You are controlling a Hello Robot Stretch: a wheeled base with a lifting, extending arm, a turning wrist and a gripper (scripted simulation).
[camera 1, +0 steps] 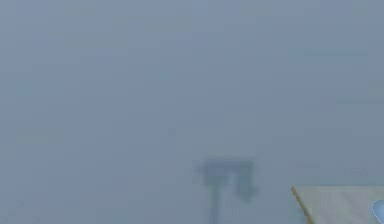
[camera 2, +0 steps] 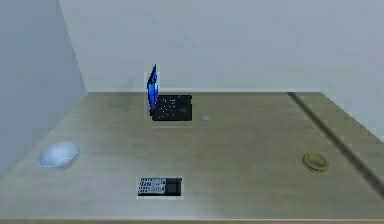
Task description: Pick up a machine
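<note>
Pale wood makes up the wide surface [camera 2: 240, 150] in the arm side view, which runs back to a white wall [camera 2: 230, 40] and meets a second wall at the view's left. A laptop [camera 2: 168, 103], the machine to be picked up, stands far back on the surface near the wall, left of the middle, its lid upright and its screen glowing blue. Near the left edge lies a white rounded object [camera 2: 58, 154]. A small flat dark-and-white device [camera 2: 160, 186] lies at the near edge, and a round olive disc [camera 2: 317, 161] well off to the right. The forward view faces a grey-blue wall [camera 1: 150, 90], with a pale corner of a surface [camera 1: 335, 205] at bottom right. I cannot tell the state of the jaws.
</note>
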